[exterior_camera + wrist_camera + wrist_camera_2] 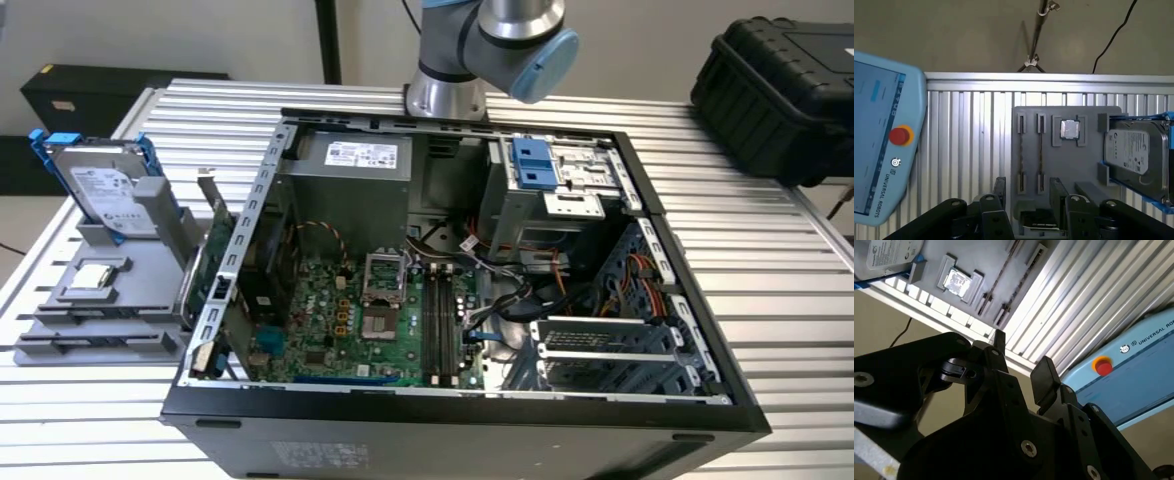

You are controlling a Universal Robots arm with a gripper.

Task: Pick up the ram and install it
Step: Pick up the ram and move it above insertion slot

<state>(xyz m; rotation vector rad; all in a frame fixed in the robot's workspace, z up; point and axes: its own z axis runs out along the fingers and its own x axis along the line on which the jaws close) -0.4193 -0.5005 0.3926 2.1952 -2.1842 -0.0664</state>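
My gripper [1028, 186] hangs high above the grey holder [1089, 116], open, with nothing between its black fingers [999, 187]. The holder has two narrow slots, and a thin strip stands edge-on in each, one [1021, 150] beside the other [1040, 150]. I cannot tell for sure whether these are the ram. The second wrist view shows the gripper [1021, 352] open too, with the holder [934, 262] far beyond it. The open computer case [267, 180] lies on the table. Its long memory slots [438, 320] run down the green motherboard.
On the holder are a silver processor [1070, 129] and a hard drive in a blue frame [1136, 150]. A green card [214, 250] stands beside the case. A blue teach pendant [879, 145] lies on the ribbed table [969, 140]. A black box [781, 90] sits at the exterior view's right.
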